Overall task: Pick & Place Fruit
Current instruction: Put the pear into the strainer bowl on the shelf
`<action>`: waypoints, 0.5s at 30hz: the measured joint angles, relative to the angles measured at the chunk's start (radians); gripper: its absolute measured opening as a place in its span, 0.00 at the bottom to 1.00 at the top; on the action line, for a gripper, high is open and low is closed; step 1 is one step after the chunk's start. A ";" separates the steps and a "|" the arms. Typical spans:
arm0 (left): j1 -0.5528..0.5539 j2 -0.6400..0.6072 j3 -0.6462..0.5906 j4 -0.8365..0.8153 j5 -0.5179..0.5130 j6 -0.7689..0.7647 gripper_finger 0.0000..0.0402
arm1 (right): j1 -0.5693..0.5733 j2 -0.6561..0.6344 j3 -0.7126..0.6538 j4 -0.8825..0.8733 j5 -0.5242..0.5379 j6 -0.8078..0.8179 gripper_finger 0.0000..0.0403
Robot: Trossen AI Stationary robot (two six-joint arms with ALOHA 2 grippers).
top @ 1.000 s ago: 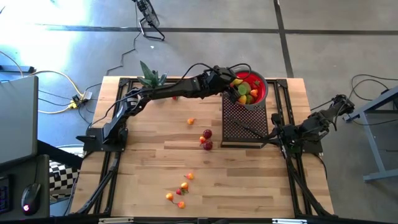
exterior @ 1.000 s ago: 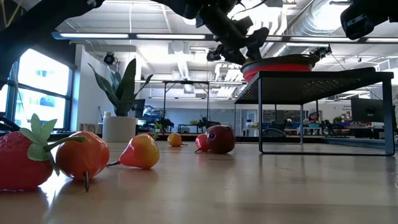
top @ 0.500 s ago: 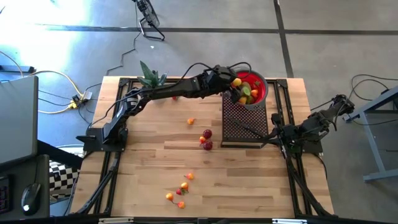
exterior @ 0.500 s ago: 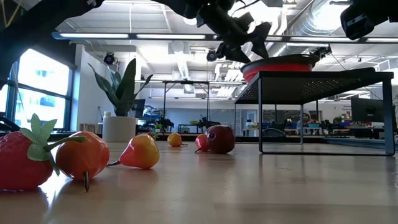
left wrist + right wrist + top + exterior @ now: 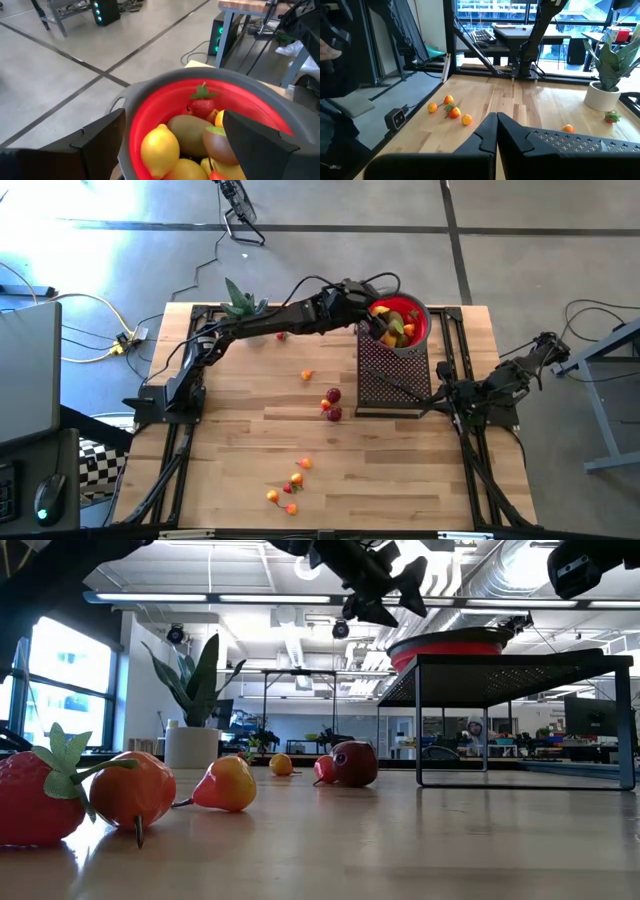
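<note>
I am finding no brand, label or readable writing anywhere in these views.

I am stretching my left arm across the far side of the wooden desk [image 5: 400, 470], and my left gripper [image 5: 374, 317] is hovering over the near-left rim of the red bowl with a grey rim [image 5: 421, 330], its fingers [image 5: 260, 140] spread wide and released, holding nothing. From the low view the left gripper is hanging above and just beside the bowl. Inside the bowl a heap of small toy fruits [image 5: 398, 326] is lying: a yellow lemon [image 5: 160, 149], a brown-green kiwi [image 5: 187, 134], a red strawberry with a green cap [image 5: 202, 105] and others pressed together.

The bowl is standing on a black perforated metal stand [image 5: 390, 375], raised above the desk on thin legs.

My right arm is resting folded at the desk's right edge, and my right gripper [image 5: 496, 131] is clenched shut on nothing, pointing across the desk.

More toy fruits are lying loose on the desk: two dark red ones [image 5: 332, 404] just left of the stand, a small orange one [image 5: 307, 375] beyond them, and a cluster of orange and red ones [image 5: 289, 485] near the front edge. A green spiky potted plant in a white pot [image 5: 241, 302] is standing at the far edge, beside my left arm, with a small strawberry [image 5: 611, 117] near it.
</note>
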 joint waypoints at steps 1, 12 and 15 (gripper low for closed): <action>0.000 -0.002 0.000 0.003 0.000 0.000 0.82 | 0.000 0.000 0.000 0.004 0.000 0.000 0.01; 0.000 -0.003 0.000 -0.027 0.141 0.000 0.82 | 0.000 0.000 0.000 0.004 0.000 0.002 0.01; 0.000 -0.003 0.000 -0.017 0.152 0.000 0.82 | 0.000 0.000 0.000 0.004 0.000 0.001 0.01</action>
